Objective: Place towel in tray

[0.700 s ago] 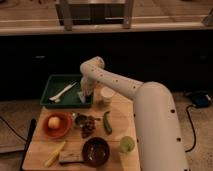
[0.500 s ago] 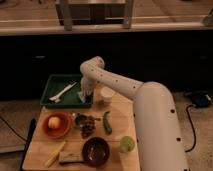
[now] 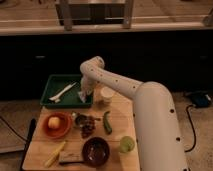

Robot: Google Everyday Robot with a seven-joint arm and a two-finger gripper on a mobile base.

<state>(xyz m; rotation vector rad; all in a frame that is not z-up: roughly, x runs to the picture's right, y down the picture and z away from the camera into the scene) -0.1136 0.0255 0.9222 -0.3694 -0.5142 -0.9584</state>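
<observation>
A green tray [image 3: 55, 102] sits at the back left of the wooden table [image 3: 116, 161]. My white arm reaches in from the right, and my gripper [image 3: 84, 93] is over the tray's right side. A small white towel [image 3: 82, 97] shows right under the gripper, at the tray's right edge; I cannot tell whether it hangs from the gripper or rests in the tray. A long white item [image 3: 62, 93] lies in the tray's middle.
A white cup [image 3: 106, 95] stands just right of the tray. In front are an orange bowl [image 3: 47, 131] with a yellow fruit, a dark cluster [image 3: 88, 125], a green vegetable [image 3: 107, 123], a dark bowl [image 3: 95, 150], a green cup [image 3: 126, 144] and a yellow item [image 3: 54, 154].
</observation>
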